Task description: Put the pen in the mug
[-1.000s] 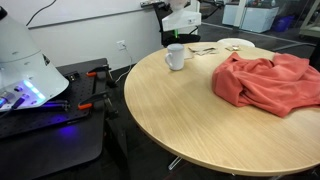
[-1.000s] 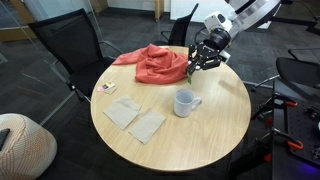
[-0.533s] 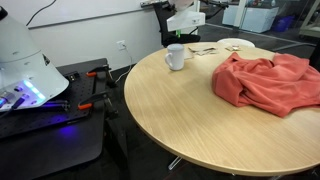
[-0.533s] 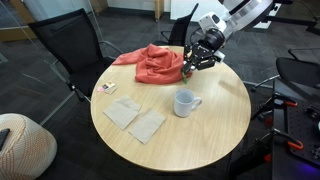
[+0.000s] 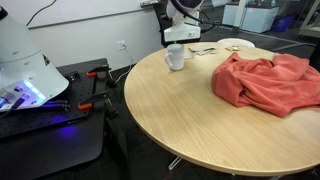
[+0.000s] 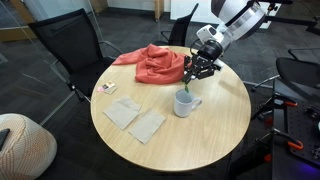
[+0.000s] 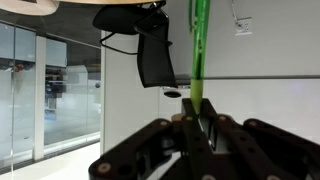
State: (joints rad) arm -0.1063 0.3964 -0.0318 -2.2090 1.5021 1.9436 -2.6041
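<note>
The white mug (image 6: pixel 185 103) stands on the round wooden table (image 6: pixel 215 130); it also shows in an exterior view (image 5: pixel 176 57). My gripper (image 6: pixel 194 72) hangs just above the mug and is shut on the thin green pen (image 6: pixel 187 86), which points down toward the mug's mouth. I cannot tell if the tip is inside the rim. In the wrist view the pen (image 7: pixel 199 45) sticks out straight from between the closed fingers (image 7: pixel 200 118). In an exterior view the gripper (image 5: pixel 181 38) sits right over the mug.
A red cloth (image 6: pixel 152 63) lies bunched on the table beside the gripper, also seen in an exterior view (image 5: pixel 265 80). Two brown napkins (image 6: pixel 135 118) and a small card (image 6: pixel 106 88) lie nearby. A white pouf (image 5: pixel 236 44) and black chairs (image 6: pixel 68 50) stand around.
My gripper has moved lower with the pen, so the pen now hangs over the mug's mouth.
</note>
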